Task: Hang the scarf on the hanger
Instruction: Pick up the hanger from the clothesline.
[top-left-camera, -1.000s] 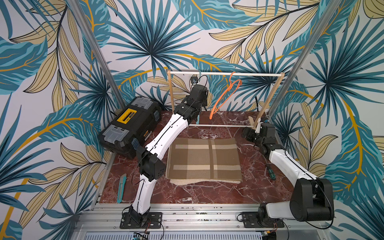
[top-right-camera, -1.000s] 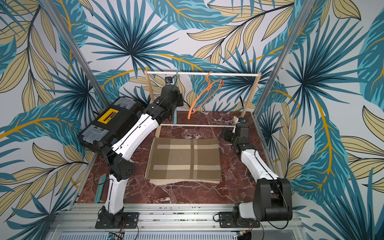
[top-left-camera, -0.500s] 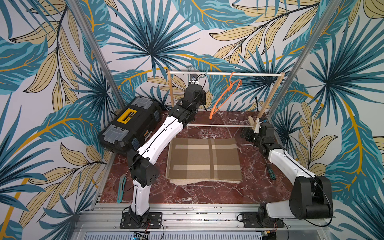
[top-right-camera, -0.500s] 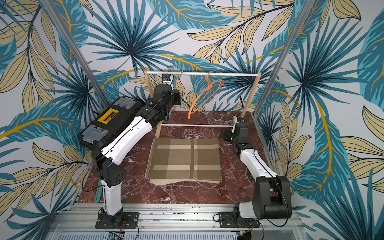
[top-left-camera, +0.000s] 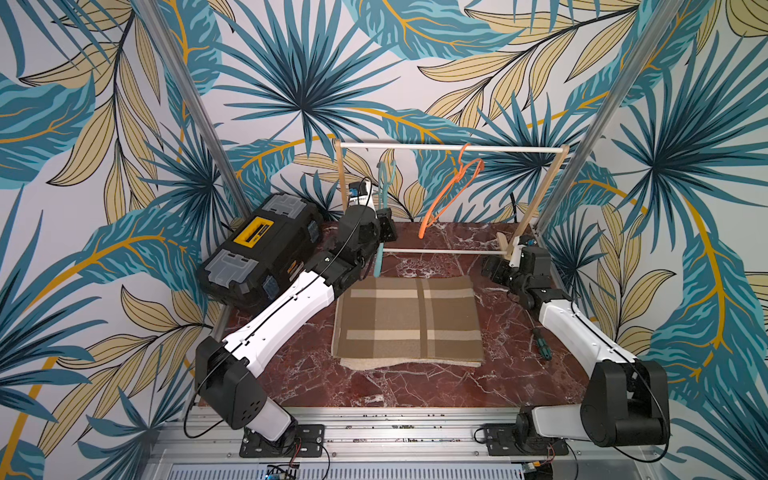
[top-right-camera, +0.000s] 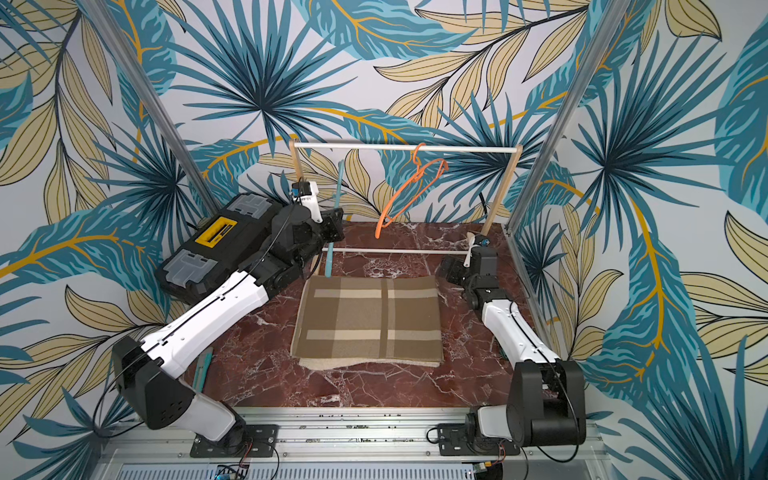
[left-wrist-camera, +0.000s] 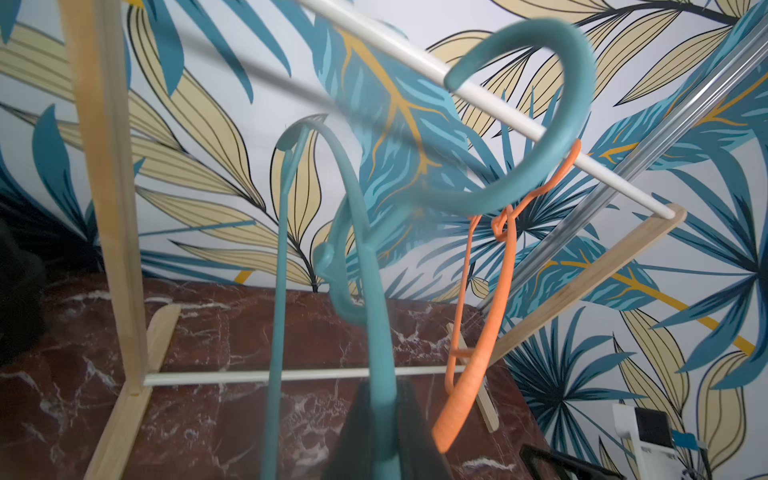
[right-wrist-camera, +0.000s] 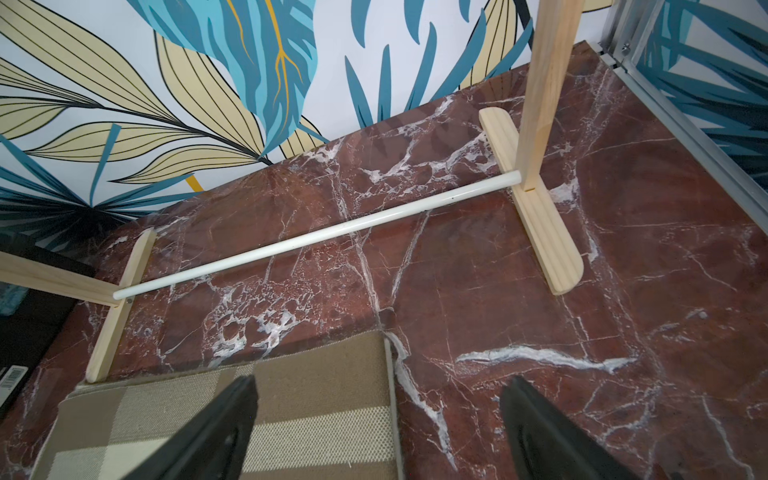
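Left gripper (top-left-camera: 383, 230), left of centre in both top views, is clamped on a teal hanger (top-left-camera: 378, 261) held upright beside the wooden rack (top-left-camera: 449, 147); an orange hanger (top-left-camera: 446, 197) hangs from the rack's top rod; the plaid scarf (top-left-camera: 407, 320) lies folded flat at centre frame on the marble table (top-left-camera: 415, 386); right gripper (top-left-camera: 492, 268), jaws wide apart and empty, hovers near the scarf's upper-right corner.
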